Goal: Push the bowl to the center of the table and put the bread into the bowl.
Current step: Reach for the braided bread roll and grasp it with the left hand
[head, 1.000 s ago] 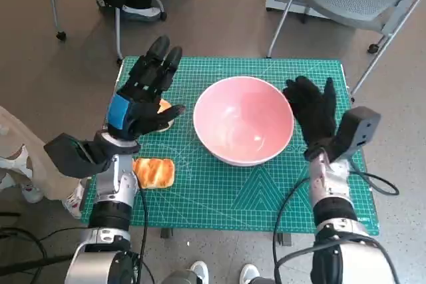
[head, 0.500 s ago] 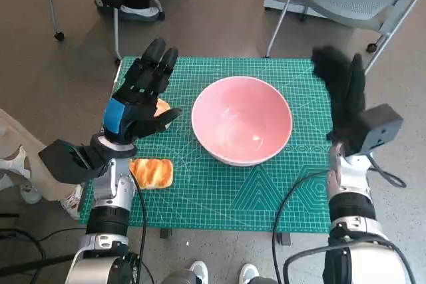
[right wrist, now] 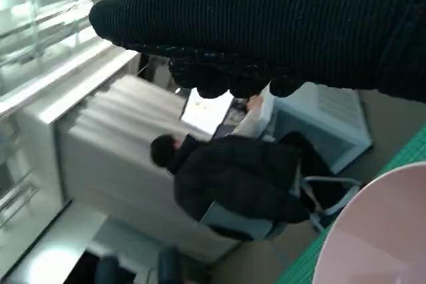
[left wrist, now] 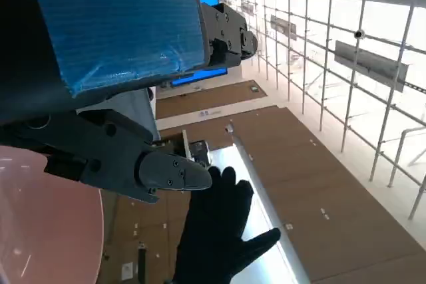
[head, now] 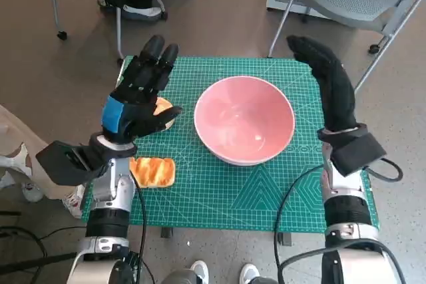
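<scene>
The round pink bowl sits about mid-tabletop, golden bread still outside; left hand's fingers spread, right hand's together, both empty.

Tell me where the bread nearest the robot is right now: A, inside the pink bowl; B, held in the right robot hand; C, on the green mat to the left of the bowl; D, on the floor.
C: the bread lies flat on the green mat, left of the pink bowl, which has nothing in it; the right robot hand holds nothing.
</scene>
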You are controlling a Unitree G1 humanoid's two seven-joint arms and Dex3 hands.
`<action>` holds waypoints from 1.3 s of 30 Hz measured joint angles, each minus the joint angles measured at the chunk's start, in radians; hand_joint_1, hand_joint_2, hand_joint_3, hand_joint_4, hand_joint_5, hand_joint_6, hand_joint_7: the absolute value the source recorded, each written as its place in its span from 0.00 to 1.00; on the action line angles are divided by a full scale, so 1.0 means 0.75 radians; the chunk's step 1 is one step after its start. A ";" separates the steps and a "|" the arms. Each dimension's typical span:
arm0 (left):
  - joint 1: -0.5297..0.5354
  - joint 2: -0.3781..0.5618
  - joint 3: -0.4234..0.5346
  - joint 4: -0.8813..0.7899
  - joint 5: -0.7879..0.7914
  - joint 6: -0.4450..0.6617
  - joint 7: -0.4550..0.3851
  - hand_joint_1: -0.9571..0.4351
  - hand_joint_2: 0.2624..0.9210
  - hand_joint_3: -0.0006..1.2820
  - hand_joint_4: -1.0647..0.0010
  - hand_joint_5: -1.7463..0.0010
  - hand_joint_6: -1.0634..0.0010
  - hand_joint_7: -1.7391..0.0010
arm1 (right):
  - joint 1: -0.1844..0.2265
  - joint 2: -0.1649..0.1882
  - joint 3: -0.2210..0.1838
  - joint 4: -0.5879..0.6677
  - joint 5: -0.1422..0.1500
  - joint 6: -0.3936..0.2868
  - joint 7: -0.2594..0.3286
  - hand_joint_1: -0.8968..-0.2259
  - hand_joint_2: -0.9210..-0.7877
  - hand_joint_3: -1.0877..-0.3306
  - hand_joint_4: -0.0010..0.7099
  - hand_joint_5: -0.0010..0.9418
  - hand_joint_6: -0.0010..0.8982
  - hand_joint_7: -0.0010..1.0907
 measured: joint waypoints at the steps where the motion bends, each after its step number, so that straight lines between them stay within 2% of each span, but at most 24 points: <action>1: 0.000 0.000 -0.001 0.005 0.003 -0.001 0.000 0.50 1.00 0.17 0.91 1.00 0.81 1.00 | 0.002 0.000 0.003 -0.006 0.001 0.000 0.000 0.31 0.00 0.34 0.25 0.01 0.19 0.12; 11: 0.001 0.011 -0.006 0.021 0.018 -0.004 0.005 0.49 1.00 0.17 0.90 1.00 0.80 1.00 | 0.022 0.001 0.026 -0.056 0.019 0.015 0.001 0.34 0.00 0.34 0.26 0.01 0.19 0.13; 15: 0.031 0.059 -0.015 -0.072 0.084 0.011 0.053 0.46 1.00 0.12 0.91 1.00 0.82 1.00 | 0.039 0.005 0.036 -0.079 0.015 0.016 -0.002 0.36 0.00 0.34 0.26 0.01 0.18 0.14; 19: 0.096 0.190 -0.024 -0.271 0.255 0.109 0.101 0.38 0.89 0.04 0.97 1.00 0.92 1.00 | 0.051 0.003 0.037 -0.096 0.011 0.015 -0.010 0.37 0.00 0.33 0.26 0.01 0.18 0.14; 20: 0.107 0.216 -0.023 -0.306 0.283 0.134 0.104 0.35 0.83 0.03 0.98 1.00 0.94 1.00 | 0.052 0.003 0.037 -0.098 0.011 0.015 -0.012 0.37 0.00 0.32 0.26 0.01 0.18 0.14; 23: 0.164 0.331 -0.014 -0.468 0.392 0.270 0.104 0.34 0.69 0.01 0.99 1.00 0.93 0.99 | 0.052 0.001 0.037 -0.112 0.012 0.014 -0.013 0.38 0.00 0.31 0.26 0.01 0.18 0.15; 26: 0.228 0.417 0.006 -0.614 0.479 0.399 0.097 0.41 0.60 0.01 1.00 1.00 0.90 0.98 | 0.052 0.001 0.038 -0.129 0.012 0.014 -0.013 0.38 0.00 0.31 0.26 0.01 0.18 0.15; 30: 0.325 0.515 0.030 -0.788 0.578 0.539 0.077 0.51 0.55 0.00 1.00 1.00 0.88 0.97 | 0.052 0.001 0.038 -0.152 0.012 0.014 -0.013 0.38 0.00 0.29 0.26 0.01 0.17 0.16; 35: 0.468 0.661 0.036 -1.021 0.657 0.669 -0.008 0.58 0.55 0.01 1.00 1.00 0.87 0.97 | 0.052 0.001 0.040 -0.180 0.013 0.016 -0.013 0.36 0.00 0.29 0.25 0.00 0.17 0.16; 39: 0.557 0.790 0.037 -1.195 0.687 0.738 -0.114 0.59 0.57 0.01 1.00 1.00 0.87 0.97 | 0.054 0.002 0.045 -0.195 0.017 0.030 -0.013 0.35 0.00 0.29 0.25 0.00 0.16 0.17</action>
